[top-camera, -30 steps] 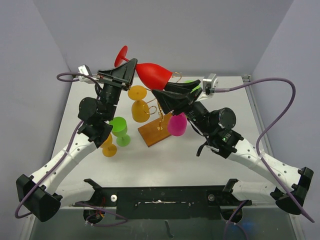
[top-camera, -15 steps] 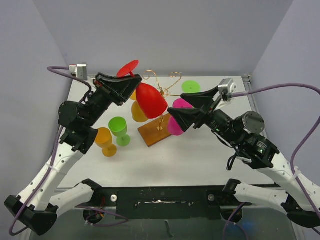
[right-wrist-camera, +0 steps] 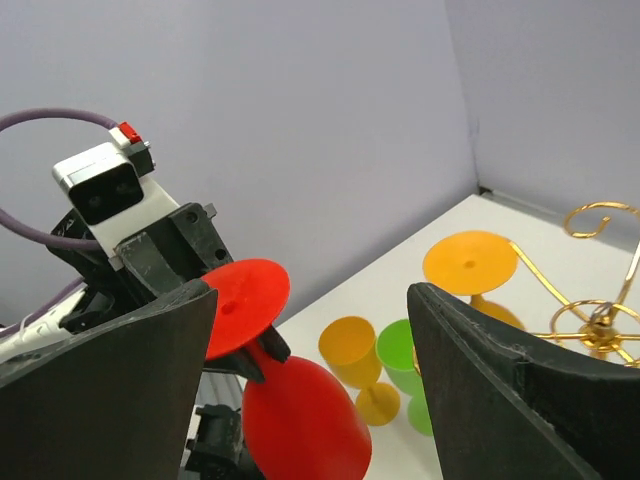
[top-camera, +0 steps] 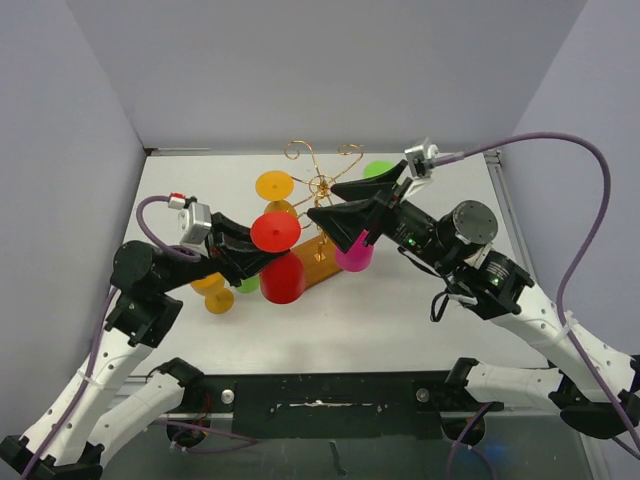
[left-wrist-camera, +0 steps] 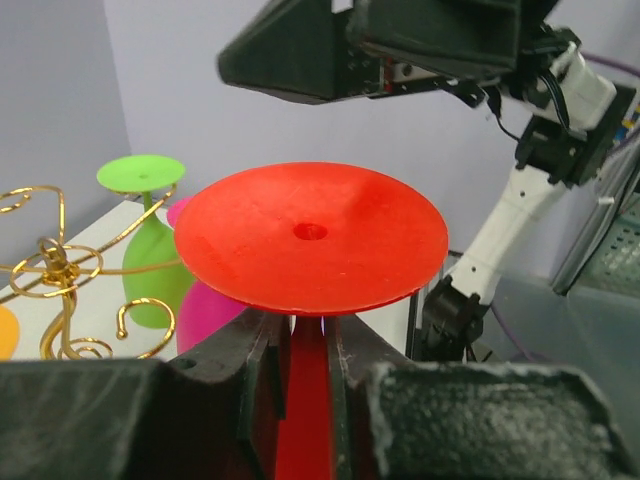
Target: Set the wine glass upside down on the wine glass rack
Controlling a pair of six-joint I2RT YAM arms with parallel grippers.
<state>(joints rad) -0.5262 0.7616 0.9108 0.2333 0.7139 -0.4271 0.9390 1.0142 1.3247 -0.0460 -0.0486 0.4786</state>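
The red wine glass (top-camera: pixel 283 278) hangs upside down, foot (left-wrist-camera: pixel 310 235) uppermost. My left gripper (top-camera: pixel 252 256) is shut on its stem (left-wrist-camera: pixel 310 400) just under the foot. It is just left of the wine glass rack (top-camera: pixel 320 185), a gold wire stand whose wooden base (top-camera: pixel 322 270) is partly hidden. I cannot tell whether the rim touches anything. My right gripper (top-camera: pixel 322 200) stands wide open and empty above the rack, facing the red glass (right-wrist-camera: pixel 295 420) and not touching it.
On the rack hang an orange glass (top-camera: pixel 275 185), a green glass (top-camera: pixel 380 172) and a pink glass (top-camera: pixel 352 250), all inverted. An orange glass (right-wrist-camera: pixel 350 350) and a green glass (right-wrist-camera: pixel 400 360) stand upright on the table to the left, behind my left arm.
My left arm has dropped from high at the back toward the near left, turning the red glass from sideways to foot-up. My right gripper opened wide and drew away from the glass.
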